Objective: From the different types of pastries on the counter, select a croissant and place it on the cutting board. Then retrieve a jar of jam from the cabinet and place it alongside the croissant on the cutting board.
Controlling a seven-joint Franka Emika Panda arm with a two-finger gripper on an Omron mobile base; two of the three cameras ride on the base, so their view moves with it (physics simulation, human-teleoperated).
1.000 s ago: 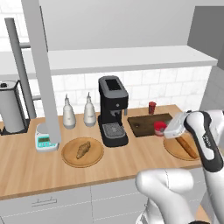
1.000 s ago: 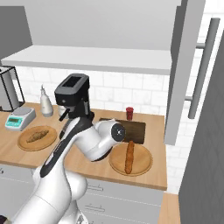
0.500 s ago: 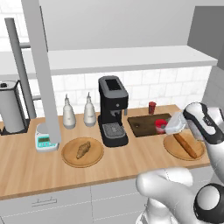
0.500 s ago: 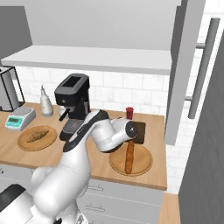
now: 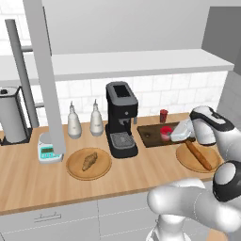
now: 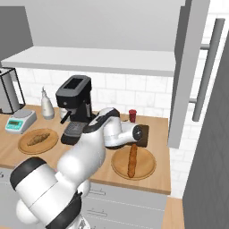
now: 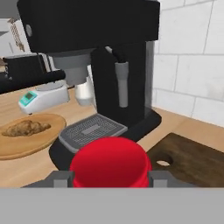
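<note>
Over the cutting board (image 5: 155,133), the fingers (image 7: 109,178) grip the jam jar (image 7: 110,162) between them, low above the wood. The croissant (image 5: 89,160) lies on a round plate (image 5: 75,170) on the desk (image 5: 28,183), so that step looks undone.

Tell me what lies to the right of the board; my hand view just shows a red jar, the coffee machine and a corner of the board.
Observer: A round plate holding a long brown bread stick, just past the cutting board.
Operator: Anything on the board besides the jar?
Observer: Nothing else; the jar is over its middle.
Operator: And behind the board?
Observer: A darker red cylinder stands near the wall.
</note>
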